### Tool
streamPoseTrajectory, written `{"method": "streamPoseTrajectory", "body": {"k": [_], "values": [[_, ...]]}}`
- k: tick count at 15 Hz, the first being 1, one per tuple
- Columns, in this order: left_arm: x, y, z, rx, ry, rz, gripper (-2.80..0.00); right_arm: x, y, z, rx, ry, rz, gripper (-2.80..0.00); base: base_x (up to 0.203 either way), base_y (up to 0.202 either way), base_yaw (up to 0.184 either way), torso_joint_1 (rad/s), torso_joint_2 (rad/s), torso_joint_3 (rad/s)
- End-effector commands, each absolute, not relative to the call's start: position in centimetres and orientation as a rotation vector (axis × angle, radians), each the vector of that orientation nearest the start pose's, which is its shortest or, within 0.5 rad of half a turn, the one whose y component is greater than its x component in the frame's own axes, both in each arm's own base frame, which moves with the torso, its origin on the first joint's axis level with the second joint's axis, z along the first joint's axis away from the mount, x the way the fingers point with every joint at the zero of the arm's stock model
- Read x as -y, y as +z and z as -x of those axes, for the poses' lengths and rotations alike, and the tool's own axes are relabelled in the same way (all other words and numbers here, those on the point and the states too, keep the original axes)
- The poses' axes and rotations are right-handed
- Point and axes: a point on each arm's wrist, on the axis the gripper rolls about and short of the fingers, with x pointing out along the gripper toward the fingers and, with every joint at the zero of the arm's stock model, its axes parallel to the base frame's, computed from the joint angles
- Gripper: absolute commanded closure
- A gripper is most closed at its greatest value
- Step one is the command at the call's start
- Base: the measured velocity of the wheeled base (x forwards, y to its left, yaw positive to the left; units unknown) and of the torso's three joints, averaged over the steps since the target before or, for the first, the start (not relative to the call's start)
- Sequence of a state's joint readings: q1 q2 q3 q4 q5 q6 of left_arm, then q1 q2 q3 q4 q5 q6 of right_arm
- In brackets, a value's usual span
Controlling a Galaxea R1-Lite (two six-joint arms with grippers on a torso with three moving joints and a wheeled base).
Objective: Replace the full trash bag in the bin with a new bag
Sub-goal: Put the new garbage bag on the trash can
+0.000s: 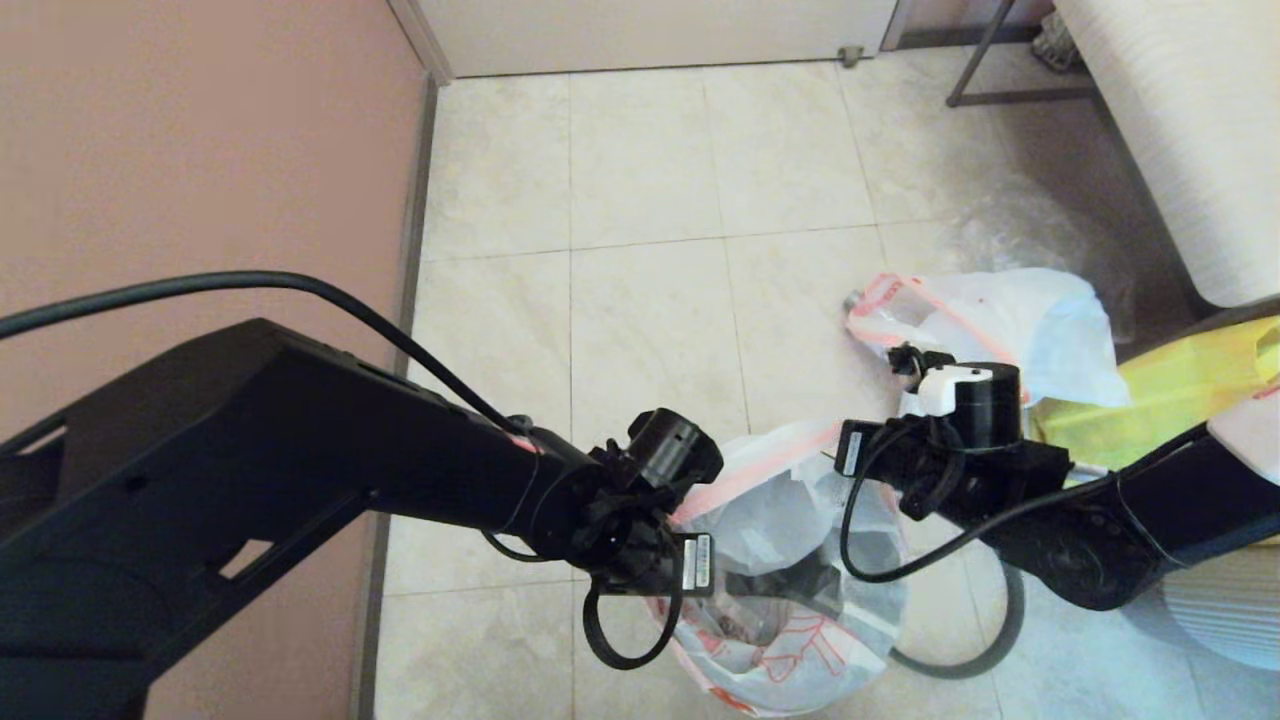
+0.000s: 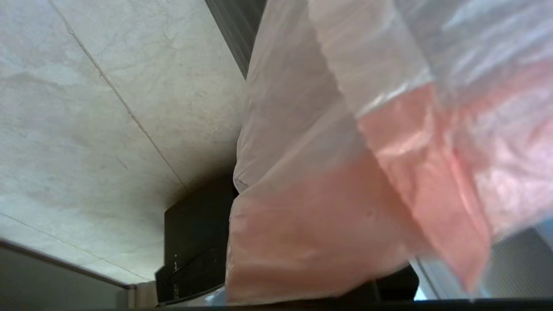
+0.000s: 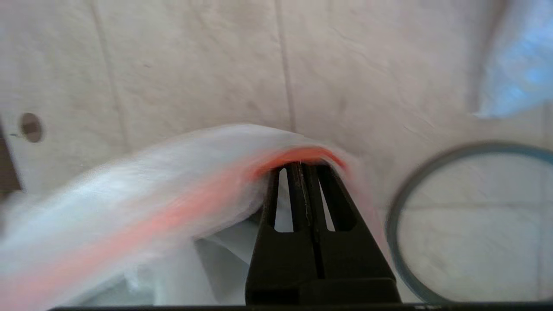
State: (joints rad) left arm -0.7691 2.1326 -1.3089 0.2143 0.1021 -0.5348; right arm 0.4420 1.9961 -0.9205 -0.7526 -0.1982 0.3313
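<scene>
The new bag [image 1: 790, 640], thin white film with a pink-orange hem and red print, hangs between my two grippers, its mouth spread. Something dark, which may be the bin [image 1: 790, 585], shows dimly through the film. My left gripper [image 1: 665, 540] is at the bag's left hem, and folded film [image 2: 328, 224] covers it in the left wrist view. At the right hem, my right gripper [image 3: 302, 166] has its fingers pressed together, and the hem curves over the tips. The grey hoop [image 1: 1012, 610] [image 3: 471, 147] lies on the floor beside the bag. The full trash bag [image 1: 1010, 320] lies further back.
A yellow fabric bag [image 1: 1180, 390] lies to the right of the full bag, under a white piece of furniture [image 1: 1190, 140]. A pink wall [image 1: 200, 140] runs along the left. A metal frame leg [image 1: 975, 70] stands at the back. Pale floor tiles [image 1: 640, 250] stretch ahead.
</scene>
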Motion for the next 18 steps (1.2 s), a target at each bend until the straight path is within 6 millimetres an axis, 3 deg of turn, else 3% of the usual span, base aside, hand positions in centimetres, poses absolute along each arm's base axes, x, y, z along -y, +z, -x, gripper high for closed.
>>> {"method": "streamPoseTrajectory", "body": {"k": [1,8,12,18], "values": [[26.7,8.9,-27.9,-1.071,-0.332,0.025,0.0,-16.2,13.1,-34.9,-0.331,0.205,-0.231,0.0,0.0,0.0,0.0,0.0,0.0,0.0],[26.6,8.7,-27.8,-1.083,-0.344,0.027,0.0,-21.4,14.4,-37.2,-0.401,0.305,-0.143,0.0,0.0,0.0,0.0,0.0,0.0,0.0],[26.5,8.9,-28.1,-1.07,-0.371,0.047,0.0,-22.2,14.3,-38.1,-0.447,0.312,-0.093,0.0,0.0,0.0,0.0,0.0,0.0,0.0],[26.4,9.3,-28.3,-1.022,-0.386,0.076,0.0,-23.7,16.0,-39.1,-0.459,0.403,-0.104,0.0,0.0,0.0,0.0,0.0,0.0,0.0]]}}
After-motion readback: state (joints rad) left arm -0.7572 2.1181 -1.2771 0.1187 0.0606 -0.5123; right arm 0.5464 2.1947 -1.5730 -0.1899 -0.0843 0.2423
